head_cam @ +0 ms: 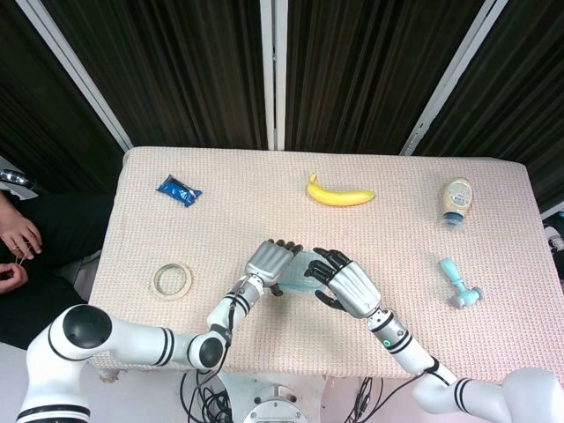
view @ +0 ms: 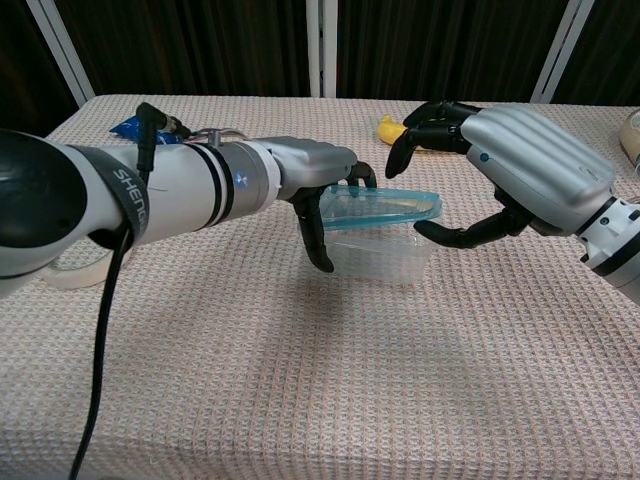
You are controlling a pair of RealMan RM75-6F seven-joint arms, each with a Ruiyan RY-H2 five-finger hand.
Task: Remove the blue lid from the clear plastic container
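Note:
The clear plastic container (view: 390, 255) stands at the table's middle with the blue lid (view: 385, 208) on top; in the head view the lid (head_cam: 298, 270) shows between both hands. My left hand (view: 322, 190) grips the container's left end, fingers over the lid and thumb down its front wall. My right hand (view: 520, 170) is spread around the right end. Its fingers arch above the lid and its thumb tip lies just below the lid's right edge. Whether the thumb touches is unclear. From above, the left hand (head_cam: 271, 263) and right hand (head_cam: 345, 282) hide most of the container.
A banana (head_cam: 339, 195) lies behind the container. A blue packet (head_cam: 179, 190) is at the back left and a tape roll (head_cam: 172, 280) at the left. A squeeze bottle (head_cam: 456, 200) and a light-blue tool (head_cam: 459, 282) are on the right. A person's hands (head_cam: 16, 251) are at the left edge.

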